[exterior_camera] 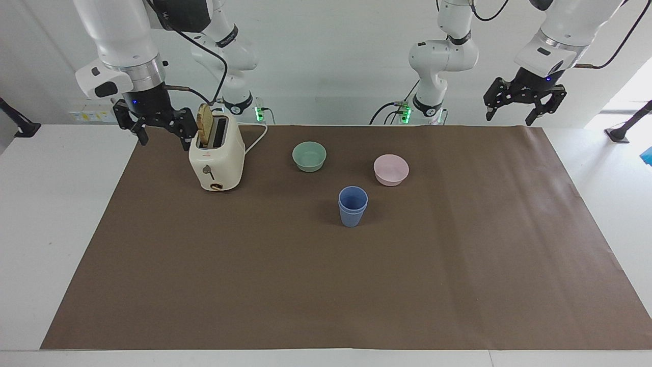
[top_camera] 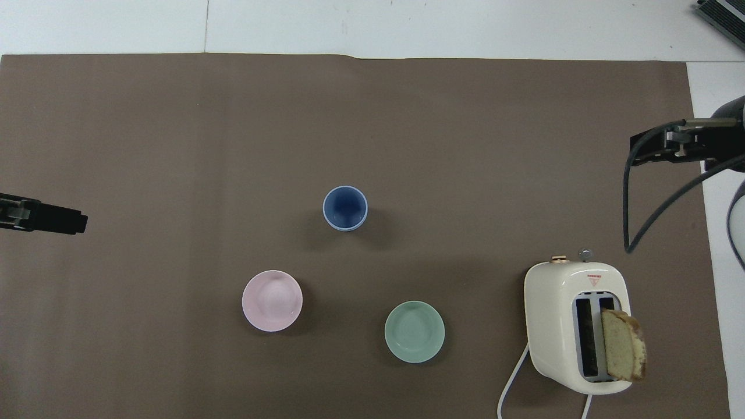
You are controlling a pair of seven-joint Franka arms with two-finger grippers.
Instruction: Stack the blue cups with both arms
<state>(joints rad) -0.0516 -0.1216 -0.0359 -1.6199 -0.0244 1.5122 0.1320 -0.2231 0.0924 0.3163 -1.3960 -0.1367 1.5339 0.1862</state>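
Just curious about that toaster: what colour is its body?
Cream-white. The toaster shows it best in the overhead view, with a slice of bread in one slot.

Wall: I see plain white (exterior_camera: 331, 61).
Table: white (exterior_camera: 46, 204), brown mat (exterior_camera: 326, 285) covering it.
Light: daylight at my view's edge (exterior_camera: 631, 92).
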